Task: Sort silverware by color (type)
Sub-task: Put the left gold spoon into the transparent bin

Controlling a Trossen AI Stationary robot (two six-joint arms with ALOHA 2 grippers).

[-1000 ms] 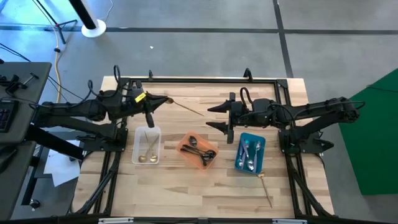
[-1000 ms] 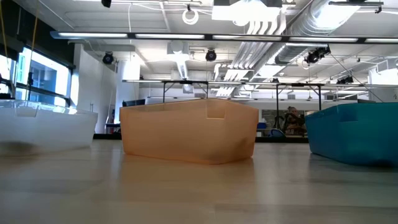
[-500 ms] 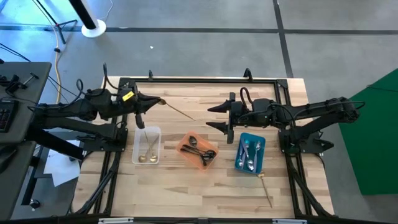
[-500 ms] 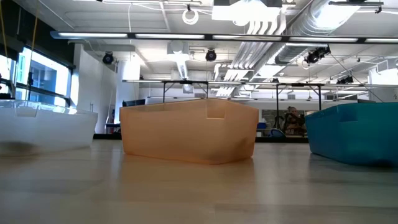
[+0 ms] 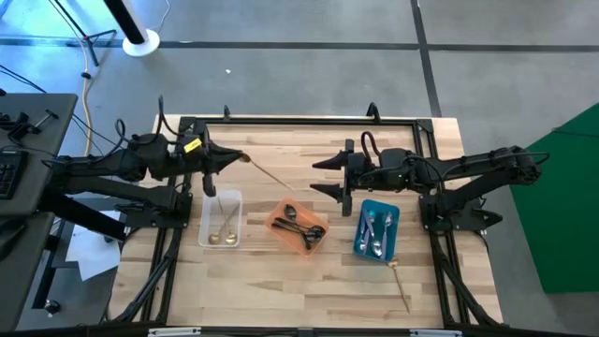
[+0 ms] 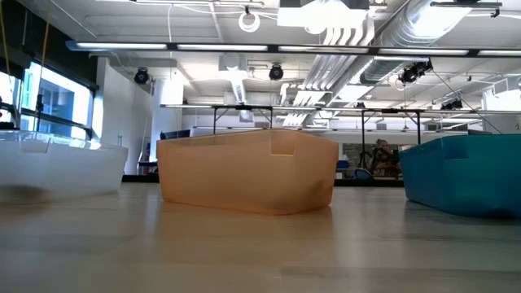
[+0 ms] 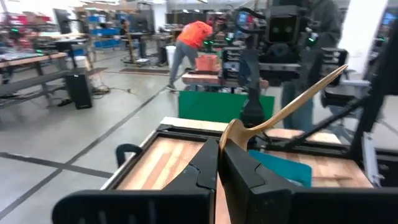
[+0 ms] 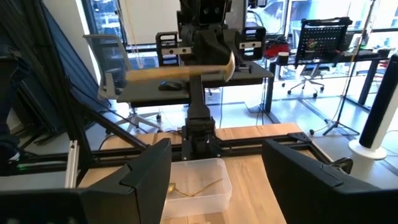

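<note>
no readable text, labels or signs

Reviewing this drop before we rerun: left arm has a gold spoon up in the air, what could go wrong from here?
1. The left gripper pinches the long gold metal spoon at one end only, so it may swivel or slip.
2. The spoon hangs over bare table, beyond the clear rectangular tray; releasing early would miss it.
3. The spoon's free end points toward the orange rectangular tray; it could land among the black spoons.

The desk [image 5: 281, 290] is evenly lit from overhead; ceiling strip lights [image 6: 244, 47] glare in the low view, windows [image 8: 311, 12] are blown out, and the near foreground is blurred.
</note>
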